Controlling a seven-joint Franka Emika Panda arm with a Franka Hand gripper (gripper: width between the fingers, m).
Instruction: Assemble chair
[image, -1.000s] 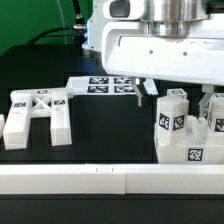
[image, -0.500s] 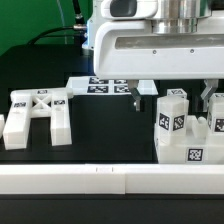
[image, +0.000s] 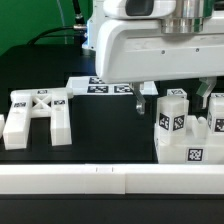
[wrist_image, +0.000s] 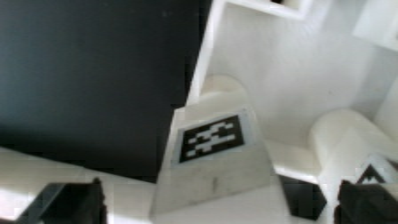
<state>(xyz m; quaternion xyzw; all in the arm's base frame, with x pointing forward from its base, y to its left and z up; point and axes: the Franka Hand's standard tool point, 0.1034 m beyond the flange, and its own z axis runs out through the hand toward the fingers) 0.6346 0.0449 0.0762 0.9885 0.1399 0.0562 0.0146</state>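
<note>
Chair parts (image: 186, 135) stand clustered right under my gripper (image: 172, 107); jaws spread wide, gripping nothing.
In the wrist view a tagged upright piece (wrist_image: 217, 135) sits between my fingers (wrist_image: 68, 206); whether they touch it I cannot tell; the H-piece (image: 35, 112) lies flat, well away from my gripper toward the exterior view's left; the marker board (image: 105, 87) lies on the table beyond my gripper, toward that same side.

Bare black table (image: 108, 135) between H-shaped piece (image: 40, 102) and tall tagged parts (image: 175, 122) (apparently tight-packed), marker board (image: 100, 86) behind.
</note>
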